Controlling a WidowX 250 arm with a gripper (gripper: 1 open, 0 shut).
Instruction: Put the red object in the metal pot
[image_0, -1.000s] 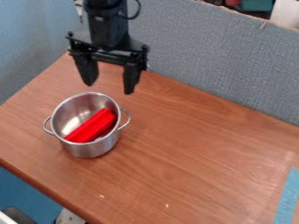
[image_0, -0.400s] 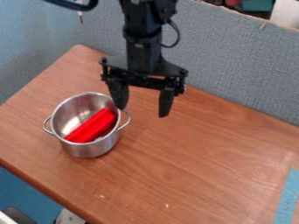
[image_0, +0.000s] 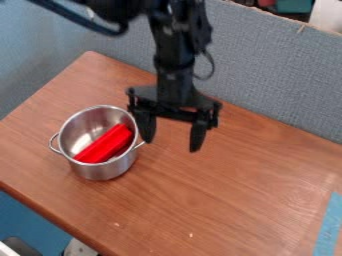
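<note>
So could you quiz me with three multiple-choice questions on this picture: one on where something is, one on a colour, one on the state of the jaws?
1. Where is the red object?
A. On the bare table
B. Inside the metal pot
C. Between the jaws

2. What colour is the table?
A. Brown wood
B. White
C. Green

3. How do the jaws of the gripper stand?
A. Shut on the pot
B. Shut on nothing
C. Open and empty

Answers: 1 B, the red bar leans within the pot's rim. 2 A, the surface shows brown wood grain. 3 C, the two fingers stand apart with nothing between them, beside the pot.
</note>
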